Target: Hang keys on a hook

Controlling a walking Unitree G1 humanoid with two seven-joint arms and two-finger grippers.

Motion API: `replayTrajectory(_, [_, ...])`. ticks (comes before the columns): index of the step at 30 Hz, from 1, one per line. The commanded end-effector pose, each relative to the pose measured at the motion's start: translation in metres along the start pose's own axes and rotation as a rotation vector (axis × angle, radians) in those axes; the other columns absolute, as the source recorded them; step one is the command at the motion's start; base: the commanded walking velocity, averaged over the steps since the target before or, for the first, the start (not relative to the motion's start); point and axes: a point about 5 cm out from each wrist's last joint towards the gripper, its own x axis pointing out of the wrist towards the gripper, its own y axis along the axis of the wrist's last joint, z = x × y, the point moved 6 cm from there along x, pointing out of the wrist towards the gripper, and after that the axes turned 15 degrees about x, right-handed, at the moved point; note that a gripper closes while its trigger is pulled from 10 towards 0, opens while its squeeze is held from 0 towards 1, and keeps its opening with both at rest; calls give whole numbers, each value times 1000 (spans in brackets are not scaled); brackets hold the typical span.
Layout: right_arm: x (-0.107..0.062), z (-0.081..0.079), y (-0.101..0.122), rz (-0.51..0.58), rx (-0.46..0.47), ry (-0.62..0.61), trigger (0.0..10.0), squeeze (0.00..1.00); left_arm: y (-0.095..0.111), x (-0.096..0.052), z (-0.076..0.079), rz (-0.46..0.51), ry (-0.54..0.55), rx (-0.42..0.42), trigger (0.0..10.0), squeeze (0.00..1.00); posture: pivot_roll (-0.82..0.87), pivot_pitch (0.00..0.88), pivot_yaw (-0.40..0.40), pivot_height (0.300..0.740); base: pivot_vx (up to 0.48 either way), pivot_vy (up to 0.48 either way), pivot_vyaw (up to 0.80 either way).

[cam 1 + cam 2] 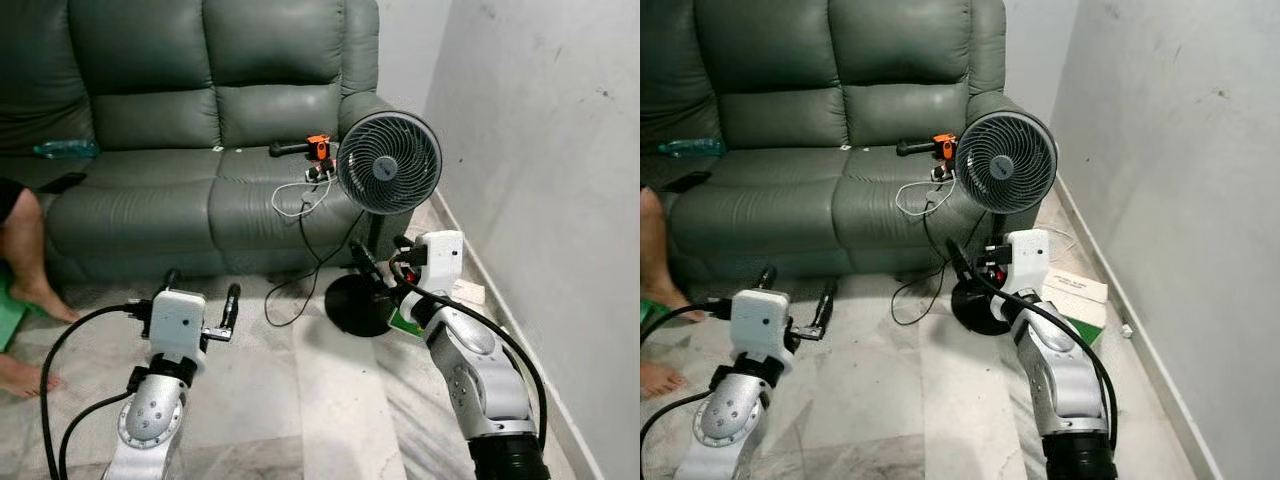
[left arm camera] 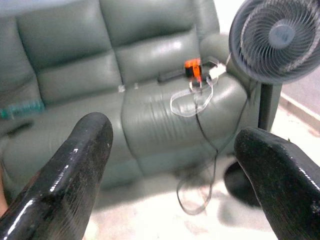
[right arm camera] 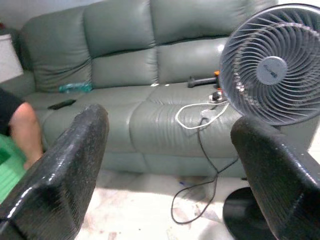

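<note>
Both grippers raised toward the sofa, fingers spread, nothing held.

I see my left gripper (image 1: 200,292) at 7 o'clock and my right gripper (image 1: 383,262) at 4 o'clock, beside the fan (image 1: 388,163). On the sofa (image 1: 200,150) seat at 12 o'clock lies an orange thing (image 1: 319,148) with a white cable (image 1: 300,195); I cannot tell whether those are the keys.

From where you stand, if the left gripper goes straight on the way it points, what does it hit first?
Probably the front of the sofa. The left gripper is open, and its wrist view looks between the fingers at the seat cushion; bare floor lies before it. Depth is unclear, so the cable hanging down the front could come first.
</note>
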Motion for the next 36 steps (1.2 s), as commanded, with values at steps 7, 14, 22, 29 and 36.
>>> replayTrajectory(7, [-6, 8, -7, -14, -78, -34, 10000, 0, 12, 22, 2, 50, -34, -34, 10000, 0, 27, 0, 13, 740, 0, 0, 0])
replayTrajectory(14, [-17, 26, 12, 11, -155, -61, 10000, 0, -1, 3, 19, -1, -21, -46, 10000, 0, -1, 0, 29, 740, 0, 0, 0])
replayTrajectory(22, [-39, 42, 30, 63, -219, -100, 10000, 0, -9, -13, 22, -14, -53, -45, 10000, 0, -12, 0, 22, 740, 0, 0, 0])
replayTrajectory(29, [-82, 78, 14, -7, -217, -198, 10000, 0, -31, -19, 4, -51, -63, 48, 10000, 0, -31, 0, 29, 740, 0, 0, 0])
replayTrajectory(36, [-75, 62, 7, -19, -189, -165, 10000, 0, -33, -27, 16, -98, -22, 8, 10000, 0, -20, 0, 25, 740, 0, 0, 0])
